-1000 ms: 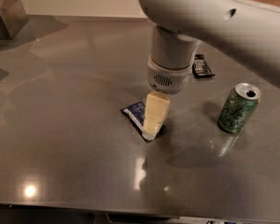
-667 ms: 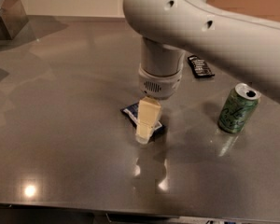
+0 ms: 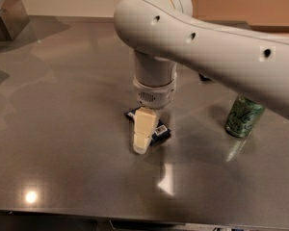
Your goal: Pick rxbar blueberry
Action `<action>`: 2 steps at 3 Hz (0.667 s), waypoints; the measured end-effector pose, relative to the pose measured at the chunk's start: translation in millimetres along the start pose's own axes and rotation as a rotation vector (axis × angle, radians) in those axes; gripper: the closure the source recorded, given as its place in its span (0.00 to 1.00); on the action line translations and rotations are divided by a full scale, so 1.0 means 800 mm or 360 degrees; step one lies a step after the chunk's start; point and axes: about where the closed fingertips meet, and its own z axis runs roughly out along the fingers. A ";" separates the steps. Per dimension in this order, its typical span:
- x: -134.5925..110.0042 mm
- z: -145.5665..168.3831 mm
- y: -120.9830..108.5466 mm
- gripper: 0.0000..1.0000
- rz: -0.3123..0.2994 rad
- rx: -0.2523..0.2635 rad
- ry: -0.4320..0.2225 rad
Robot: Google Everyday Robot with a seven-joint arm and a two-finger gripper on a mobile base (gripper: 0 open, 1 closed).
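The rxbar blueberry [image 3: 160, 130] is a flat dark-blue wrapper with a white barcode patch, lying on the grey table [image 3: 62, 129] near its middle. My gripper [image 3: 140, 146] points straight down from the white wrist [image 3: 154, 88] and stands over the bar's left part, its tip at the table surface. It covers much of the bar; only the right end and a far corner show.
A green can [image 3: 243, 117] stands upright to the right of the bar, partly behind my white arm [image 3: 216, 47]. A small dark thing [image 3: 204, 77] peeks from behind the arm. A dark box [image 3: 9, 20] sits at the table's far left corner.
My gripper has moved a little left and down over the bar. The arm has swung across the view and now hides the black wrapper and the can's top.
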 end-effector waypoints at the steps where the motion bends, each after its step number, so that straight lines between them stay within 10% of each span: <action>1: -0.001 0.013 -0.005 0.00 0.0021 -0.0034 0.0030; 2: -0.002 0.017 -0.014 0.16 0.0050 -0.0062 0.0046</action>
